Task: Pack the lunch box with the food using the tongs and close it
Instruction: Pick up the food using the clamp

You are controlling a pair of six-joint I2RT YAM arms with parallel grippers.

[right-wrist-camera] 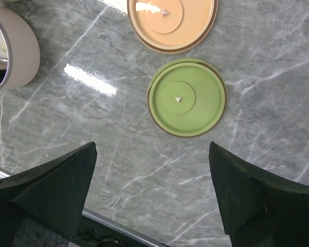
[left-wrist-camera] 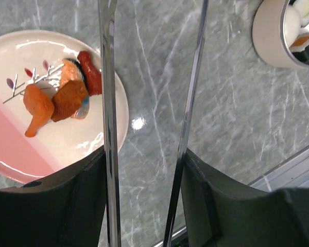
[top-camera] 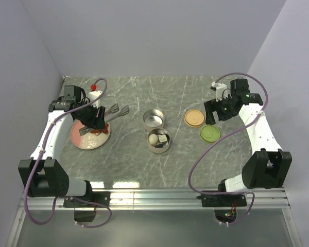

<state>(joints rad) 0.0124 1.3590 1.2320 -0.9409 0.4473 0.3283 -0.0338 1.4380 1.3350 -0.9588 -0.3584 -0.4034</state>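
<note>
My left gripper (top-camera: pixel 96 119) (left-wrist-camera: pixel 144 170) is shut on the tongs (left-wrist-camera: pixel 109 103), one black finger against each slim arm. The tongs' tips (top-camera: pixel 119 110) point right, past the plate's edge, with nothing between them. Orange-red food chunks (left-wrist-camera: pixel 56 100) lie on the pink-and-white plate (top-camera: pixel 87 142) (left-wrist-camera: pixel 10 154). The lunch box is two steel tins: one (top-camera: pixel 153 119) looks empty, the other (top-camera: pixel 159 140) (left-wrist-camera: pixel 270 36) holds a whitish ball and other pieces. The orange lid (top-camera: pixel 194 118) (right-wrist-camera: pixel 171 20) and green lid (top-camera: pixel 209 134) (right-wrist-camera: pixel 187 96) lie flat. My right gripper (top-camera: pixel 219 110) (right-wrist-camera: pixel 152 149) hovers open near the green lid.
A white part (top-camera: pixel 95 96) with a red top is fixed to my left gripper. The table's near edge has a metal rail (top-camera: pixel 195 194). Grey walls close in the left, back and right sides.
</note>
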